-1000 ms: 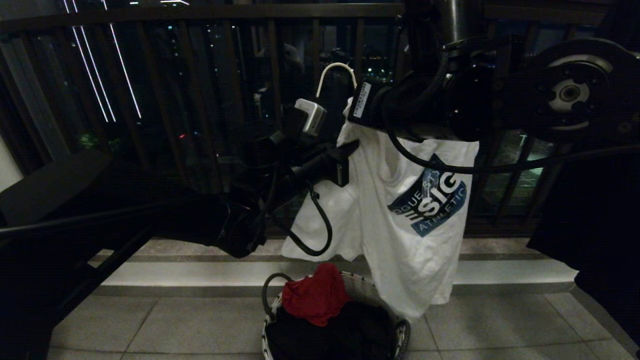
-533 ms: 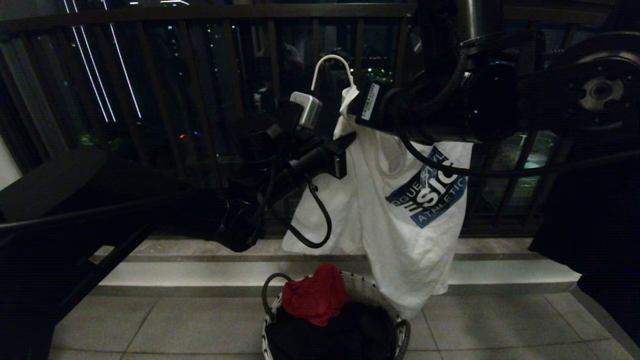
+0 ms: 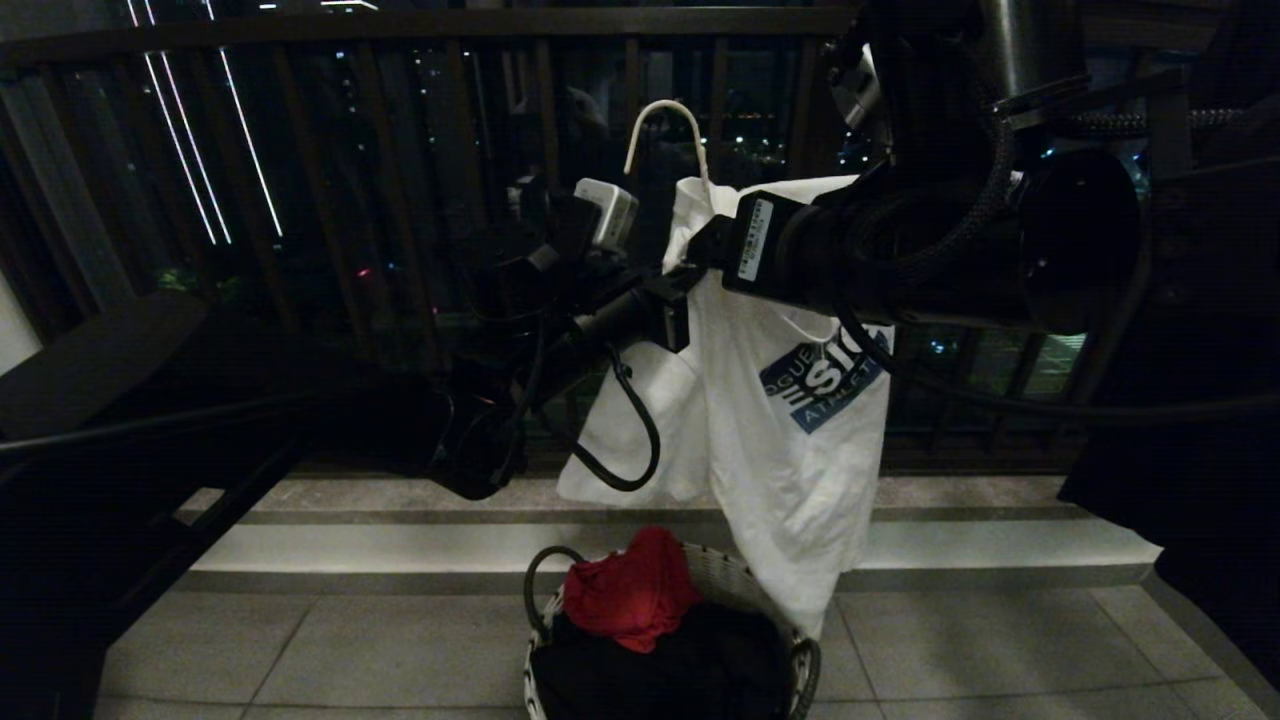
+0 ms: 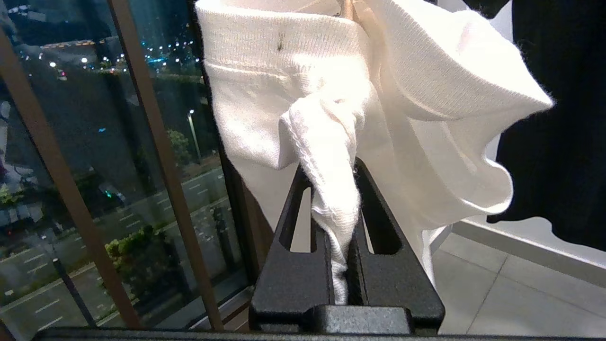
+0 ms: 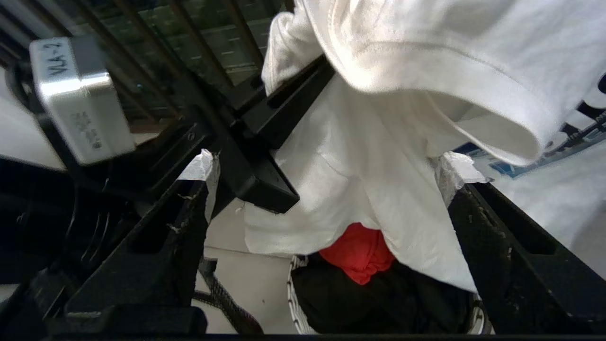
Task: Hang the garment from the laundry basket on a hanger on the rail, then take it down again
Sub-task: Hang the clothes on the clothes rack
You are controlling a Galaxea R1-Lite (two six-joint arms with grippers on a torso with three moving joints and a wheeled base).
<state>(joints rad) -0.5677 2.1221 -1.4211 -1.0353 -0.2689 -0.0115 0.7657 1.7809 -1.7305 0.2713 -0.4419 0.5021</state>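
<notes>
T-shirt [image 3: 790, 440] hangs on the white hanger [image 3: 665, 125] above the laundry basket [image 3: 735, 580]; left hand [image 4: 338, 265] pinches its fabric, right hand [image 5: 326, 189] gapes wide, holding nothing.

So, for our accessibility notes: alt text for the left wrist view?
The left end effector, shut, pinches a bunched fold of the white T-shirt, which hangs above it. Behind are the dark balcony railing and night city lights.

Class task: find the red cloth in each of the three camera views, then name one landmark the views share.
Head view: red cloth at bottom centre, on the laundry basket.
Left wrist view: not in it.
Right wrist view: low centre, below the hanging garment.
Shared landmark: the white garment, in all three.
</notes>
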